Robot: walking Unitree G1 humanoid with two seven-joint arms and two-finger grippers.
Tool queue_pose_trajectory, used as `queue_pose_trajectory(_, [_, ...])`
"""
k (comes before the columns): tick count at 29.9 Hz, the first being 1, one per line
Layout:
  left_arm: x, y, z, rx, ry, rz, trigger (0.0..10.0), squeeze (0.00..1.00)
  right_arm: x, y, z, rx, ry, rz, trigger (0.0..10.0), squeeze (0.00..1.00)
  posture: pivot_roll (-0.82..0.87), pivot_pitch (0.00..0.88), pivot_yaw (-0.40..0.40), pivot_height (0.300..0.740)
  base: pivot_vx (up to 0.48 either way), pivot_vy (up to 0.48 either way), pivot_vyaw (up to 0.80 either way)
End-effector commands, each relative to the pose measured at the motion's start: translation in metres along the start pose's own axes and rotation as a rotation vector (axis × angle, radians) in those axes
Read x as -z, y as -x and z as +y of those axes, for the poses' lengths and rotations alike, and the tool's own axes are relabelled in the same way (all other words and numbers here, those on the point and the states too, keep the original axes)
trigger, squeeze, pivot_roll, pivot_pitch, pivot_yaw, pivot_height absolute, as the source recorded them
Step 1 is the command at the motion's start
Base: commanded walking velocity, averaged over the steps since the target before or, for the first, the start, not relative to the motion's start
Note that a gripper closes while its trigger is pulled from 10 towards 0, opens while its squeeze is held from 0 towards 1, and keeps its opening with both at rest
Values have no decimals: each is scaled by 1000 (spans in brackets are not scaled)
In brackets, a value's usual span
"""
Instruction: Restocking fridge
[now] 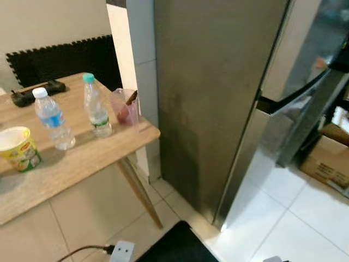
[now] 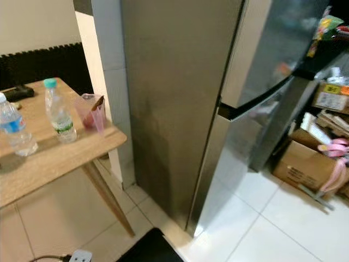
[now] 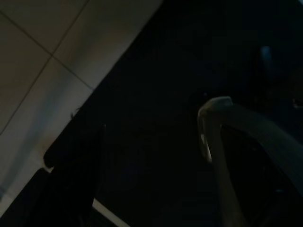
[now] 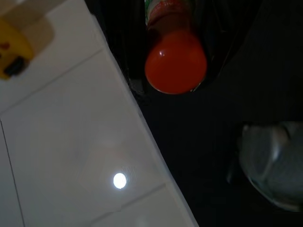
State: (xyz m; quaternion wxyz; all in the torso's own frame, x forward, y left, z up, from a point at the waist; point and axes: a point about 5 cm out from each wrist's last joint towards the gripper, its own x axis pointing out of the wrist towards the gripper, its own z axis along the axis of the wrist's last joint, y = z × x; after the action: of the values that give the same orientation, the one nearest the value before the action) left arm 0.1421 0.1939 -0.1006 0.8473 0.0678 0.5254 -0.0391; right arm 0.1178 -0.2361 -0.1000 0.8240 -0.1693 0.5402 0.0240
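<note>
fridge point(image 1: 218, 98) doors closed; table point(image 1: 82, 158) beside | right gripper point(image 4: 176, 47) grasping orange bottle point(image 4: 175, 66)

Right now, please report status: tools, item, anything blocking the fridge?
Right tool shut on orange-capped bottle, hanging above floor. Left tool idle, dark. Fridge doors closed. Wooden table beside it holds two water bottles.

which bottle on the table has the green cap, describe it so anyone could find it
Start at the wooden table left of the tall steel fridge. Near the table's corner closest to the fridge stand two clear water bottles; the green-capped bottle is the one nearer the fridge, right beside a pink cup. Its teal-green cap and green label set it apart from the white-capped, blue-labelled bottle.
</note>
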Motion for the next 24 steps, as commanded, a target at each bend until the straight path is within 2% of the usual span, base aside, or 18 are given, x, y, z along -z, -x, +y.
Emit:
queue_pose_trajectory(1, [3, 0, -1, 2, 6, 3, 10000, 0, -2, 0, -2, 11, -12, -8, 10000, 0, -74, 0, -17, 740, 0, 0, 0])
queue_pose_trajectory(6, [3, 0, -4, 26, -10, 10, 10000, 0, -2, 0, -1, 11, -12, -7, 10000, 0, -74, 0, -17, 740, 0, -128, 0])
queue_pose_trajectory(24, [4, 0, -6, 33, -5, 11, 10000, 0, -2, 0, -1, 8, -17, -8, 10000, 0, -74, 0, -18, 740, 0, -458, 0])
